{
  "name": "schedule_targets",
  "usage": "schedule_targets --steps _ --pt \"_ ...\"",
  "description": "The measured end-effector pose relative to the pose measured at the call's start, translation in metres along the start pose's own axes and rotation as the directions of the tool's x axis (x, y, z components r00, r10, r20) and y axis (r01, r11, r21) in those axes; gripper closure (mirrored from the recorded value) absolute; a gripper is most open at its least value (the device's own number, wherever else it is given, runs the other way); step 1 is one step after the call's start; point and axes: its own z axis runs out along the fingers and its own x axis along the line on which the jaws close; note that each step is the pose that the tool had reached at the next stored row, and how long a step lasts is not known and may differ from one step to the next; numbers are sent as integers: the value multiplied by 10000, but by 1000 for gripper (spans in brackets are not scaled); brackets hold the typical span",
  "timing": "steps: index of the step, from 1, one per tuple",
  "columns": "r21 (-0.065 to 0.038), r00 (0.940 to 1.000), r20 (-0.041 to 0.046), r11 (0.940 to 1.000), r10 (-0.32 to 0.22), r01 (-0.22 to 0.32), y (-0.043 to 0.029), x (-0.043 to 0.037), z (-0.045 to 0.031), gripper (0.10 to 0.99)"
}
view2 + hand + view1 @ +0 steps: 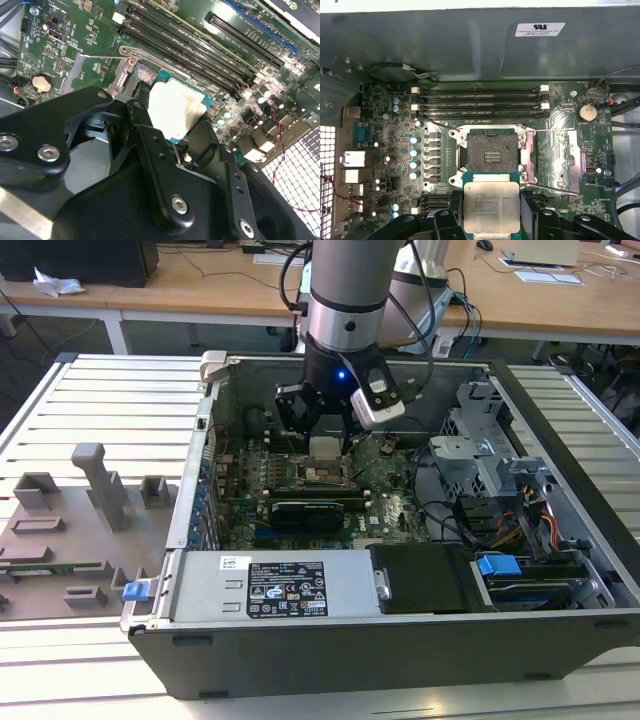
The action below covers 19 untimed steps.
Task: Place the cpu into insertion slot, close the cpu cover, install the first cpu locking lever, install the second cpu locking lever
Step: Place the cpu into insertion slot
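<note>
My gripper (491,221) is shut on the cpu (491,206), a pale metal square on a teal base, gripped by its two opposite edges. In the exterior view the gripper (327,443) hangs inside the open computer case, just above the green motherboard. The insertion slot (492,151) lies bare with its dark centre exposed, and the cpu hovers over its near edge, not seated. The cpu cover (559,159) is swung open flat beside the slot. Thin wire levers (551,131) stand released along the slot's sides. In the second wrist view, the black fingers (145,131) flank the cpu (176,111) over the slot (146,75).
Long black memory slots (480,102) run beyond the socket, against the case wall (470,45). A coin battery (586,111) sits near the cover. In the exterior view, drive cages and cables (500,505) fill the case's right, and a power supply (270,585) spans the front.
</note>
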Motion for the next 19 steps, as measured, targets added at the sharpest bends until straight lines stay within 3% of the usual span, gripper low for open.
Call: schedule_targets --steps 5,8,19 --pt "152 10000 4 9999 -3 3 109 -12 38 541" --pt "276 10000 6 9996 -4 3 218 -23 70 541" --pt "279 10000 7 9996 -6 5 259 -38 107 541"
